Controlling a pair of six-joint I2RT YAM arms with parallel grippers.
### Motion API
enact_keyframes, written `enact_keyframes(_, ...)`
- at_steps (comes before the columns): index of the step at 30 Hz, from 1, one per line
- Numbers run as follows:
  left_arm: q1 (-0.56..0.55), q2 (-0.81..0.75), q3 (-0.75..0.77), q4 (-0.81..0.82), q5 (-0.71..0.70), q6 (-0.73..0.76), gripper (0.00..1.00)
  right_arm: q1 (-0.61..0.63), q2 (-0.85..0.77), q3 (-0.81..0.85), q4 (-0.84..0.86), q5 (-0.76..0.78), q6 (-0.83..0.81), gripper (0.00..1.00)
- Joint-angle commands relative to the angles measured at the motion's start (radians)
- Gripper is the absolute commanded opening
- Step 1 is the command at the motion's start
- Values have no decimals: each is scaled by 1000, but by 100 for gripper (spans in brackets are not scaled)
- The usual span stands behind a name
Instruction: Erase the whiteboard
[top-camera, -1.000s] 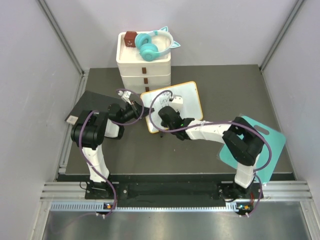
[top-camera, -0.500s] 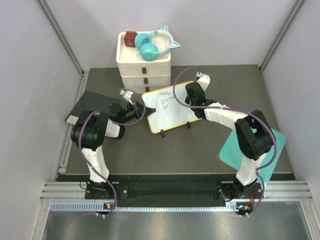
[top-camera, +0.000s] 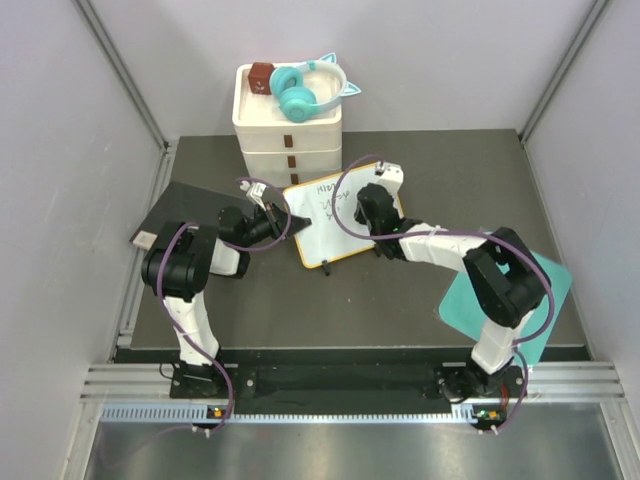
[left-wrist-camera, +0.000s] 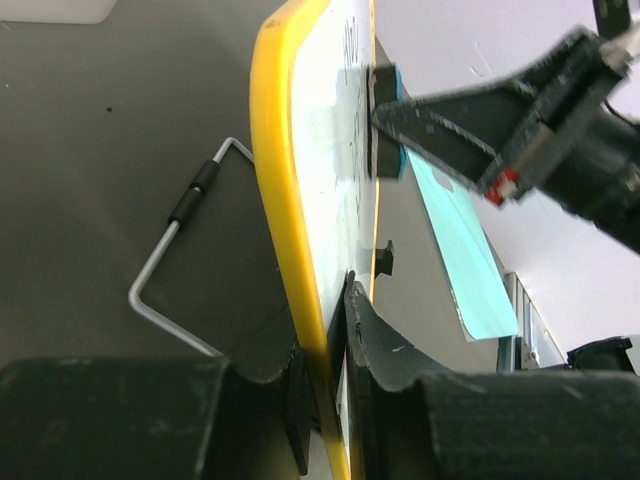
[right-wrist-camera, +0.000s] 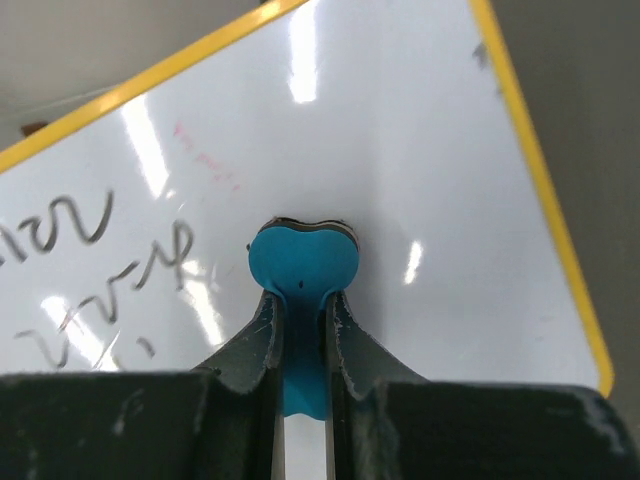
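The whiteboard (top-camera: 325, 238), white with an orange-yellow frame, stands tilted on the dark mat in front of the drawer stack. My left gripper (top-camera: 291, 222) is shut on its left edge; in the left wrist view the fingers clamp the yellow frame (left-wrist-camera: 285, 200) at the gripper (left-wrist-camera: 335, 335). My right gripper (top-camera: 362, 212) is shut on a blue eraser (right-wrist-camera: 303, 262) and presses it flat against the board's face (right-wrist-camera: 420, 150). The eraser also shows in the left wrist view (left-wrist-camera: 394, 140). Grey handwriting (right-wrist-camera: 90, 250) stands on the board left of the eraser.
A white drawer stack (top-camera: 288, 130) stands behind the board, with teal headphones (top-camera: 305, 90) and a red-brown block (top-camera: 261, 77) on top. A teal cutting board (top-camera: 535, 290) lies at the right. A dark grey pad (top-camera: 178, 210) lies at the left. The board's wire stand (left-wrist-camera: 165, 260) sticks out behind.
My right gripper with the eraser swept from the board's lower middle up to its top right corner, then came back down onto the right half. The left gripper kept its hold.
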Motion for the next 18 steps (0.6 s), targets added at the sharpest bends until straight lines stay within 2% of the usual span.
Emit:
enact_keyframes(1,-34,10,-30,-157,74,155,0,107,44,-63,-80,-144,56,0)
enact_keyframes(4,-38,6,-30,-162,74,155,0,112,61,-22,-103,-126,44,0)
enact_keyframes(8,-41,4,-30,-164,74,158,0,98,125,160,-186,-118,-49,0)
enact_keyframes(13,-42,4,-29,-171,71,167,0,101,228,349,-278,-219,-121,0)
enact_keyframes(15,-47,3,-29,-180,69,175,0,124,268,452,-378,-227,-123,0)
enact_keyframes(18,-47,0,-27,-190,69,179,0,158,308,495,-410,-253,-126,0)
